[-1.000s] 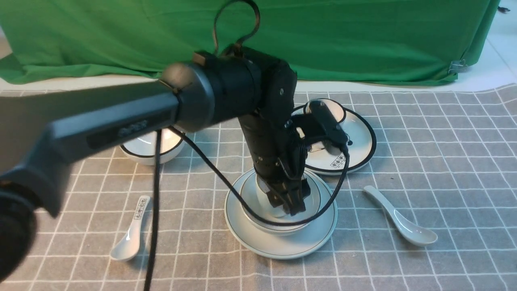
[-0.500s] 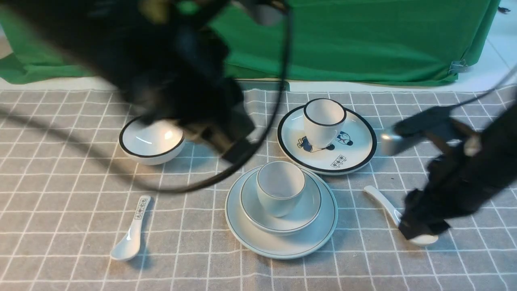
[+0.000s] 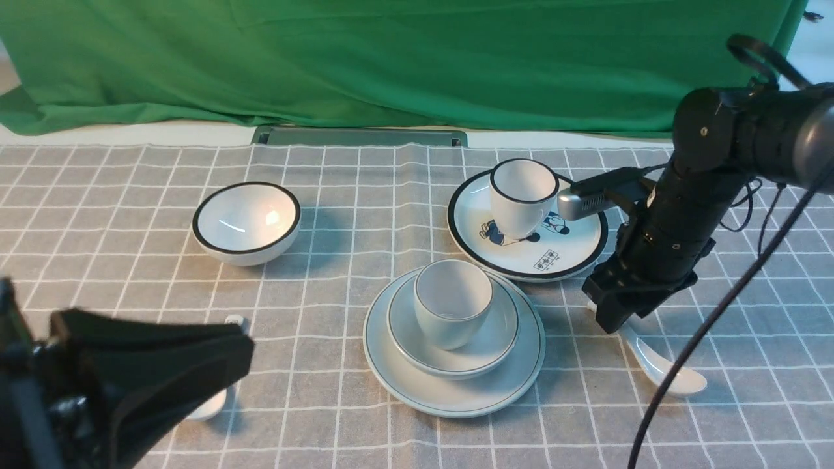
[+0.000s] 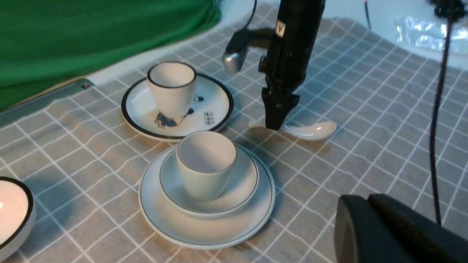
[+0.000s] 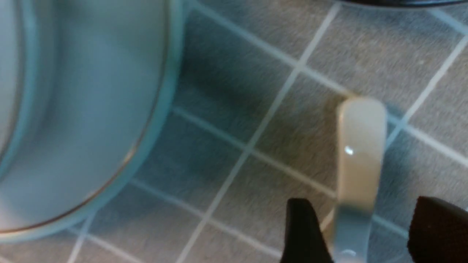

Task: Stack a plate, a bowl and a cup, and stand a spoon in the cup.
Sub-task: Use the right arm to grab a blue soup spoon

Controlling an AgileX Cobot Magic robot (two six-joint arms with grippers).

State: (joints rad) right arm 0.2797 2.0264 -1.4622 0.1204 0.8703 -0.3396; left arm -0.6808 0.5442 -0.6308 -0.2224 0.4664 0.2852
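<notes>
Spoon (image 3: 664, 374) inside wide right end effector (image 3: 609, 324), near plate (image 3: 456, 400) rim, left end effector (image 3: 240, 361) closed

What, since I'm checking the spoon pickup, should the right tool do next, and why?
Probably close the right tool on the spoon by its handle: the open fingers straddle that handle, the spoon lies flat on the cloth, and the cup already sits in the bowl on the plate.

You: right arm (image 3: 690, 195) matte black, cylindrical links | wrist camera (image 3: 583, 200) silver-grey capsule | cable (image 3: 710, 319) thin, black, looping | yellow label (image 4: 280, 26) small, on its wrist | left gripper (image 3: 246, 357) black, wedge-shaped
</notes>
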